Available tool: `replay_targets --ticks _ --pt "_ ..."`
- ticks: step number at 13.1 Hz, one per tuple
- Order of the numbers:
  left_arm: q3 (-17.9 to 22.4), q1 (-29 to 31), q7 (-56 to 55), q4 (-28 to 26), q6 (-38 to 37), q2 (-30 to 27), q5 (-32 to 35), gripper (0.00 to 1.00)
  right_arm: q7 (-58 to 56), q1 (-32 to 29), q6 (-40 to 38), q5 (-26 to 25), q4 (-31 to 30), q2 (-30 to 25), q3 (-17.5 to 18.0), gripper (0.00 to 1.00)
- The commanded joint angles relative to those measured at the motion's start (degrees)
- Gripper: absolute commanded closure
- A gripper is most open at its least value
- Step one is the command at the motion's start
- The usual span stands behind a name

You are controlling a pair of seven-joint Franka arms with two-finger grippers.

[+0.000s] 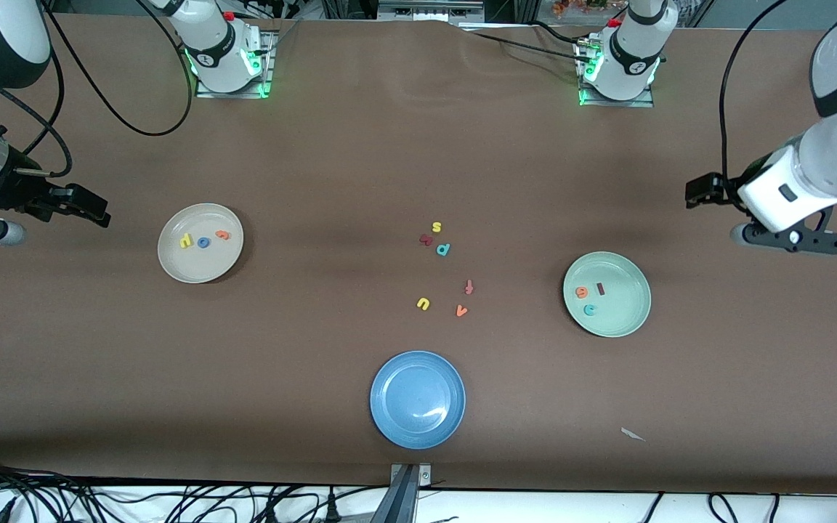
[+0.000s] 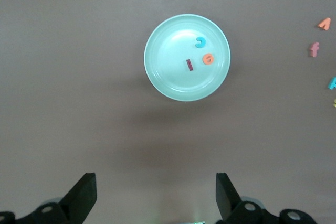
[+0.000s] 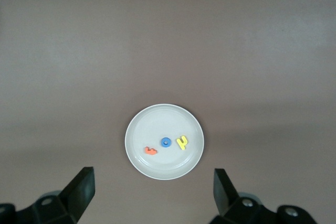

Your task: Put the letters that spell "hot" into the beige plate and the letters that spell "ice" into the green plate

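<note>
Seeing both grippers wide open and empty: beige plate (image 3: 164, 141) with h, o, t ahead of my right gripper (image 3: 152, 192), green plate (image 2: 187, 57) with i, c, e ahead of my left gripper (image 2: 156, 195).

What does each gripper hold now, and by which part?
Nothing is held. The left gripper and the right gripper are both open and empty, each up over bare table near its own end.
</note>
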Motion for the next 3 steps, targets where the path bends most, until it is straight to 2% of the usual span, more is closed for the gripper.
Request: replay_targets --ticks 1,3 --pt "0.0 0.3 -0.4 2.4 2.0 2.9 1.5 0.00 0.1 0.2 -1.0 0.7 0.5 -0.8 -0.1 0.00" --pt "0.1 0.4 -0.3 2.4 3.2 3.4 3.1 0.00 0.1 0.2 -1.6 0.8 0.6 -0.8 -0.2 0.00"
